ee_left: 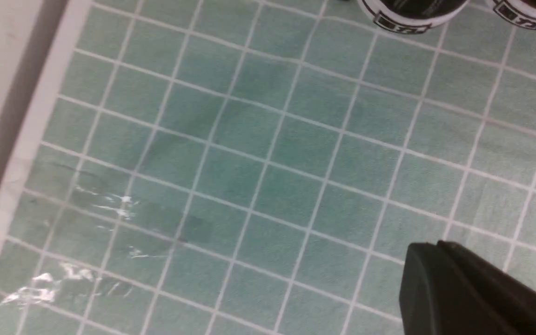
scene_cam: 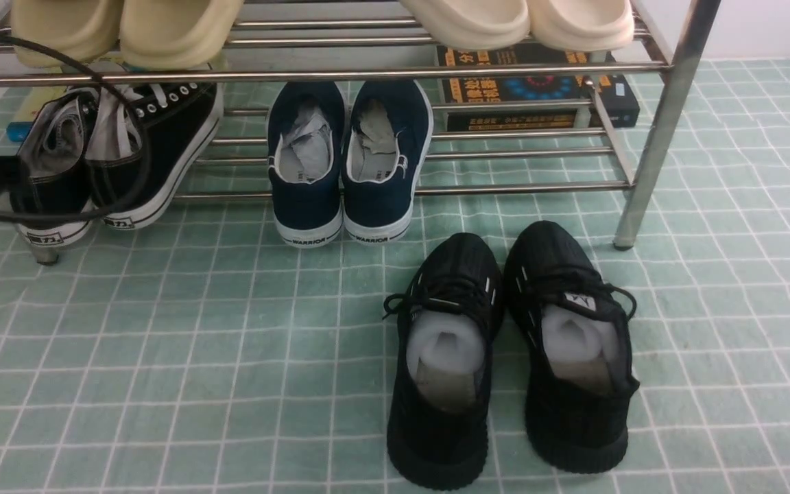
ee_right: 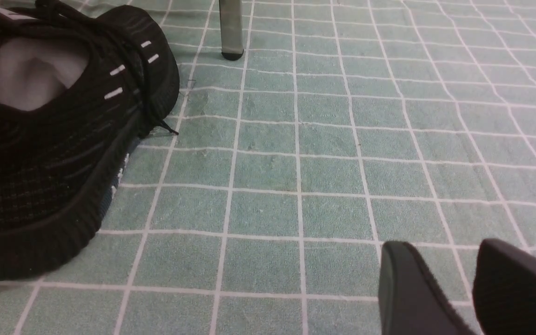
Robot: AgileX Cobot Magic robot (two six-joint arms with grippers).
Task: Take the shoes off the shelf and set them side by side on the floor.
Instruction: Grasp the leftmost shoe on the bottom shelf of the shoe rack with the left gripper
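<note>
The shoes, black canvas lace-ups with white soles, sit as a pair (scene_cam: pixel 127 147) on the lower tier of the chrome shelf (scene_cam: pixel 669 103) at its left end, heels toward me. Their white heels (ee_left: pixel 412 14) show at the edge of the left wrist view. My left gripper (ee_left: pixel 438 246) is shut with nothing in it, hanging over bare floor (ee_left: pixel 268 153) short of those heels. Over the floor (ee_right: pixel 324 163) on the right side, my right gripper (ee_right: pixel 440 246) stands open and empty. Neither gripper's fingers show in the front view.
Navy slip-ons (scene_cam: pixel 347 165) sit mid-shelf. All-black knit sneakers (scene_cam: pixel 505 350) stand on the floor in front, one (ee_right: pixel 54 139) close to my right gripper. Cream slippers (scene_cam: pixel 518 20) fill the top tier; a dark box (scene_cam: pixel 539 96) lies at right. A black cable (scene_cam: pixel 141 158) loops before the shoes. A white wall edge (ee_left: pixel 16 139) bounds the floor.
</note>
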